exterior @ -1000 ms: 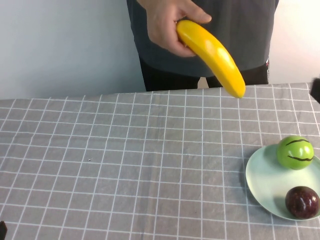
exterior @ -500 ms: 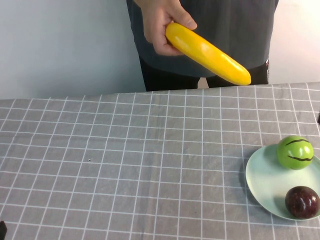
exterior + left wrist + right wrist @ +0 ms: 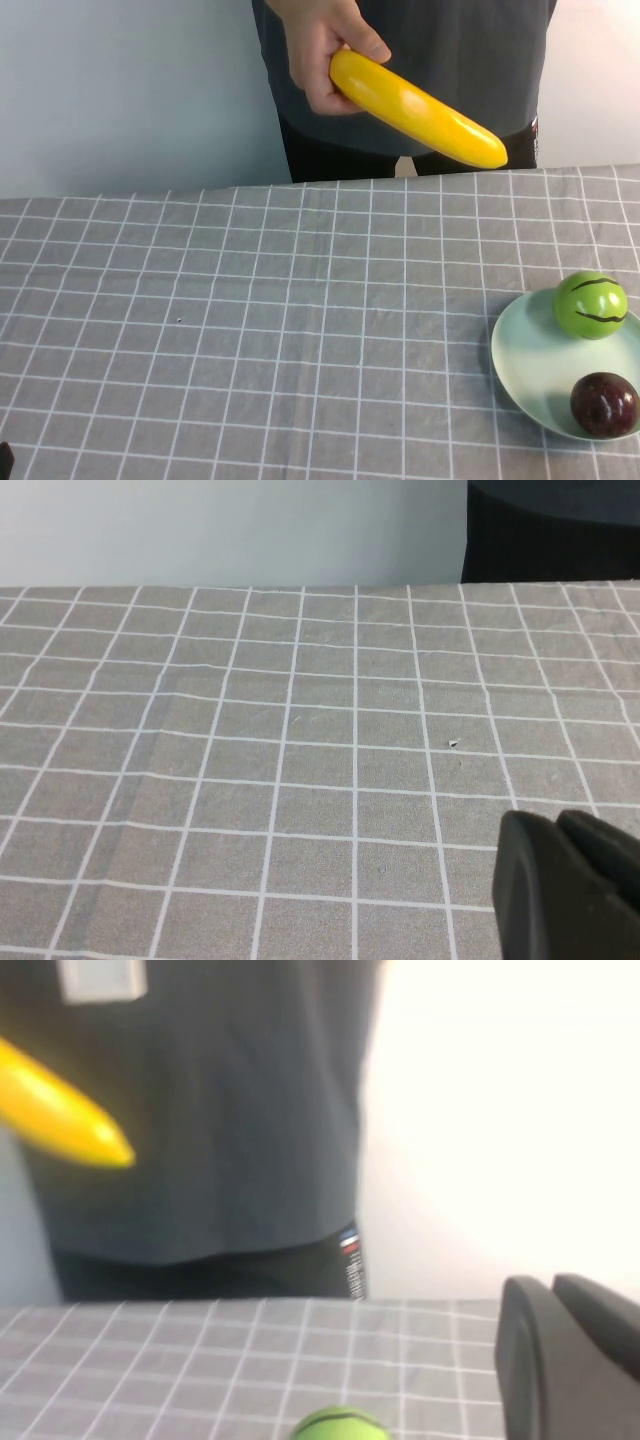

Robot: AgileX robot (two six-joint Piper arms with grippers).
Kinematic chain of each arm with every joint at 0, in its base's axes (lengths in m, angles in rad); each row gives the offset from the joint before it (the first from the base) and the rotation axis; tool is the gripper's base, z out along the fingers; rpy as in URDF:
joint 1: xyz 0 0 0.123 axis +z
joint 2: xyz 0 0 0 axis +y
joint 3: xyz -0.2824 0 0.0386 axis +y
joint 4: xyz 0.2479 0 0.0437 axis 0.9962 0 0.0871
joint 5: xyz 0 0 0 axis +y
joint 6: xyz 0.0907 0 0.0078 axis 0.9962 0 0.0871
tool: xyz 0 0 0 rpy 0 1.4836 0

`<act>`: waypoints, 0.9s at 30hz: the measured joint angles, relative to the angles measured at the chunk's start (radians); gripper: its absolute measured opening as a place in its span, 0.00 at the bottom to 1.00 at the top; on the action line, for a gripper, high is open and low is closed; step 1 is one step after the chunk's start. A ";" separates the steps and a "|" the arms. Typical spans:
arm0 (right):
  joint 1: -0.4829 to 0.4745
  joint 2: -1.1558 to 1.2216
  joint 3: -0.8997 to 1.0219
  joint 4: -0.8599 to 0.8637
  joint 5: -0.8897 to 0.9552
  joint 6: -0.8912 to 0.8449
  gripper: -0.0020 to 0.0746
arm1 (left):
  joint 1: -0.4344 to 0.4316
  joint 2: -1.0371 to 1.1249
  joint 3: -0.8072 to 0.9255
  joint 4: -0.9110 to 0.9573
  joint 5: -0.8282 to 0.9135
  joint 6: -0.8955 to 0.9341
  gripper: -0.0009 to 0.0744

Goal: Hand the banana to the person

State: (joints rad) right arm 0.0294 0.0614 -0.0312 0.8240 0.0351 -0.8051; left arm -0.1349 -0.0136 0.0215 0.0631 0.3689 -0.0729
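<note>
**Banana in the person's hand, my arms drawn clear**

Though the handover reads as finished from the high view, I check it view by view. From above, the banana sits in the person's hand, held in front of the person, well above the grey checked tablecloth. A pale plate near my right side carries the green striped fruit and the dark purple fruit. Neither arm reaches into that view.

My left wrist view shows bare cloth and only a dark edge of my left gripper, well above the table; I cannot tell how its jaws stand.

My right wrist view catches the banana's tip against the dark shirt, with my right gripper well apart from it; jaw state unclear too.

To close this step well, I judge I should stay back and keep both arms off the plate.
</note>
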 joint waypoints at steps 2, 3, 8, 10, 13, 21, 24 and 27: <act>-0.018 -0.049 0.030 0.016 -0.006 0.000 0.01 | 0.000 0.000 0.000 0.000 0.000 0.000 0.01; -0.020 -0.062 0.042 0.019 -0.009 0.000 0.01 | 0.000 0.000 0.000 0.000 0.000 0.000 0.01; -0.022 -0.069 0.055 0.027 -0.026 -0.001 0.01 | 0.000 0.000 0.000 0.000 0.000 0.000 0.01; -0.022 -0.069 0.057 0.029 -0.035 -0.002 0.01 | 0.000 0.000 0.000 0.000 0.000 0.000 0.01; -0.022 -0.069 0.057 0.029 -0.055 -0.004 0.01 | 0.000 0.000 0.000 0.000 0.000 0.000 0.01; -0.022 -0.069 0.057 -0.200 -0.079 0.204 0.01 | 0.000 0.000 0.000 0.000 0.000 0.000 0.01; -0.030 -0.069 0.057 -0.499 -0.070 0.484 0.01 | 0.000 0.000 0.000 0.000 0.000 0.000 0.01; -0.052 -0.069 0.057 -0.657 -0.022 0.630 0.01 | 0.000 0.000 0.000 0.000 0.000 0.000 0.01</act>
State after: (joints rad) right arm -0.0230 -0.0079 0.0258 0.1671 0.0131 -0.1755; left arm -0.1349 -0.0136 0.0215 0.0631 0.3689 -0.0729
